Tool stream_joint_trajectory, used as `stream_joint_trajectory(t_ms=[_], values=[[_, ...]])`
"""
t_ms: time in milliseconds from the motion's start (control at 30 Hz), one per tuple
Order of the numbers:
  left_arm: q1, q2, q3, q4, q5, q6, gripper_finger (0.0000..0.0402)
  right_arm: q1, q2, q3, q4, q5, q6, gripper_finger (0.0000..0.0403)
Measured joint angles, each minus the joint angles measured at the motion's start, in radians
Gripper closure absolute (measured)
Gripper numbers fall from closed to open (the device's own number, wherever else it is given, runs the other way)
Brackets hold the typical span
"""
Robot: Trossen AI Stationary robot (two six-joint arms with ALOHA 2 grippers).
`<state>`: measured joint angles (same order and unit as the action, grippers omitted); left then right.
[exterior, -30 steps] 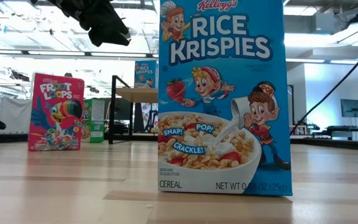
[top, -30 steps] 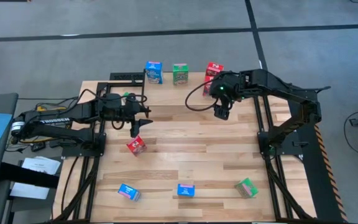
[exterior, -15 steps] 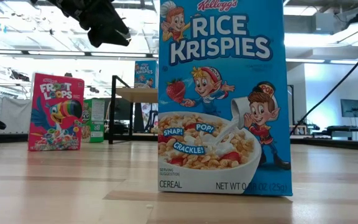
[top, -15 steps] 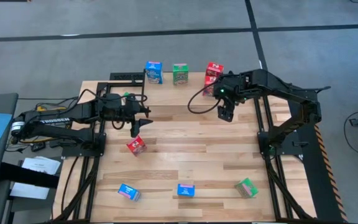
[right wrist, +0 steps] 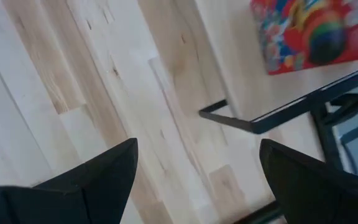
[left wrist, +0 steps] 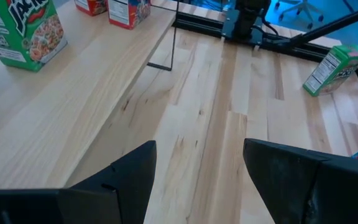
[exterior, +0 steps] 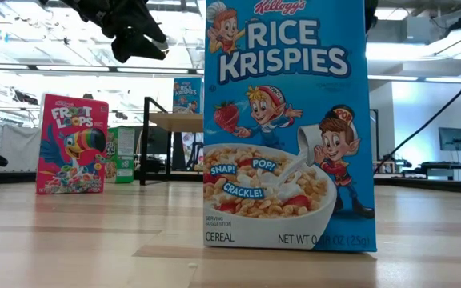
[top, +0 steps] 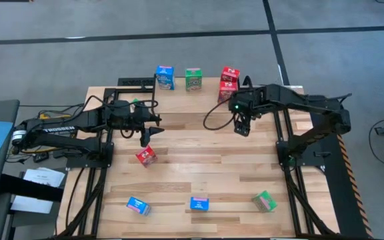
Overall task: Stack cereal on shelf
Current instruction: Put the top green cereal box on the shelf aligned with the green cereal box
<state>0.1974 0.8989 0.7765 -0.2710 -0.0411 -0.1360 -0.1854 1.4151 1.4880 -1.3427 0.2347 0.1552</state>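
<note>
The shelf (top: 209, 85) stands at the table's far edge and carries a blue cereal box (top: 165, 77), a green one (top: 193, 79) and red ones (top: 229, 79), all upright. A red box (top: 146, 155) stands on the table's left half. Two blue boxes (top: 138, 206) (top: 199, 203) and a green box (top: 265, 201) sit by the near edge. My left gripper (top: 153, 127) hovers open just beyond the lone red box, with nothing between its fingers (left wrist: 201, 180). My right gripper (top: 243, 127) hangs open above bare table in front of the shelf's right end, its fingers (right wrist: 194, 174) empty.
The low view is largely filled by the near blue box (exterior: 286, 120); the red box (exterior: 72, 144) and the shelf (exterior: 174, 120) show behind it. Black arm frames (top: 282, 133) run along both table sides. A black shelf leg (right wrist: 260, 118) stands close to my right gripper.
My right gripper has sunk and drifted a little toward the table's near and right edges, away from the shelf, staying open. My left gripper has rolled slightly at the wrist without shifting place. No box has moved.
</note>
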Motion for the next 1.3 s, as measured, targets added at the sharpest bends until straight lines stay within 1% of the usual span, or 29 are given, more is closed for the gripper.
stream_joint_trajectory(t_ms=[133,267,367,633,867,1100,1233,1300], values=[[-0.003,0.000,0.000,-0.003,0.007,0.000,0.0170,0.041,-0.037,-0.072,0.046,-0.010,0.061,0.0045],[-0.031,0.000,0.000,-0.004,0.033,-0.008,0.0170,0.113,-0.045,-0.103,0.064,-0.024,0.143,0.0045],[-0.061,0.000,0.000,-0.004,0.036,-0.030,0.0170,0.175,-0.038,-0.105,0.078,-0.026,0.216,0.0045],[-0.124,0.000,0.000,-0.001,0.036,-0.042,0.0170,0.347,-0.009,-0.105,0.218,-0.032,0.363,0.0045],[-0.151,0.000,0.000,-0.001,0.034,-0.069,0.0170,0.447,0.002,-0.105,0.336,-0.078,0.474,0.0045],[-0.166,0.000,0.000,0.000,0.029,-0.070,0.0170,0.516,0.001,-0.105,0.473,-0.083,0.483,0.0045],[-0.166,0.000,0.000,0.000,0.028,-0.071,0.0170,0.541,0.000,-0.105,0.529,-0.104,0.417,0.0045],[-0.166,0.000,0.000,0.000,0.027,-0.071,0.0170,0.548,0.000,-0.105,0.563,-0.110,0.416,0.0045]])
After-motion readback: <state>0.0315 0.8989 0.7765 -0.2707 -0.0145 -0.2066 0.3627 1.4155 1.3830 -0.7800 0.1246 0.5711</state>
